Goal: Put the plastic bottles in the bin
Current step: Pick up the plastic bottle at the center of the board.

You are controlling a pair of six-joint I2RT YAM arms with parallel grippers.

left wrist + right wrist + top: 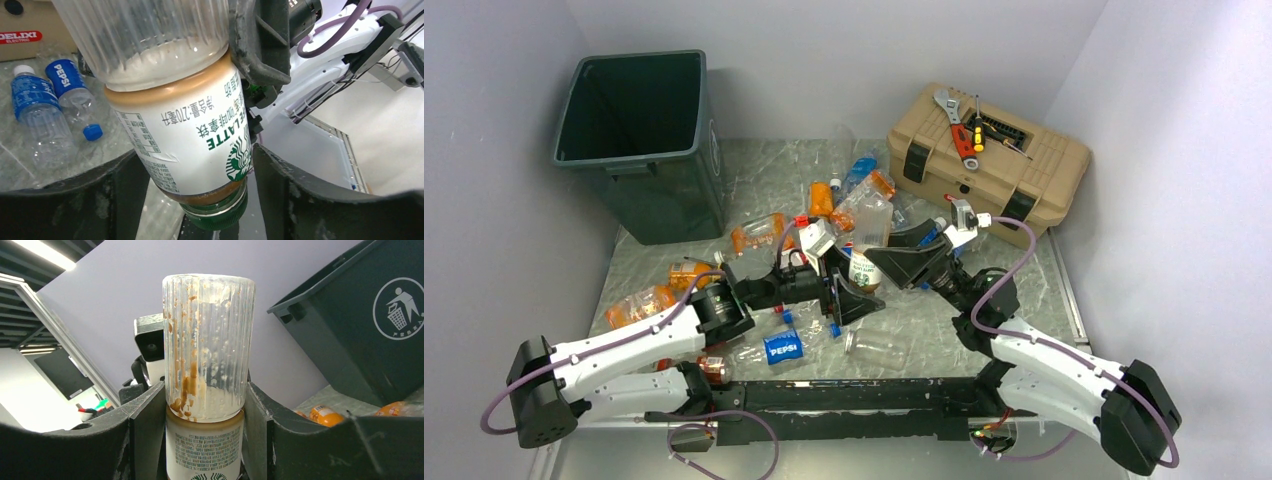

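Nearest the front edge we've got loose stuff lying flat: a Pepsi bottle [782, 347] and some orange bottles [639, 305] toward the left edge. Mid-bench, the latte bottle [864, 235] is up in the air, cap end down, with the right gripper [205, 390] clamped on it. The left gripper [195, 165] has its fingers either side of the same bottle, but we can't tell if they're pinching it or just around it.

So we reckon this is a handover. The left needs a firm hold, the right lets go, then it's a swing over to the bin [669, 200] at the far left corner.

The overhead view shows that route, plus the toolbox [989, 165] at the far right corner. Both wrist views show the brown dregs inside the bottle, and only the left wrist view shows its green cap [217, 217].
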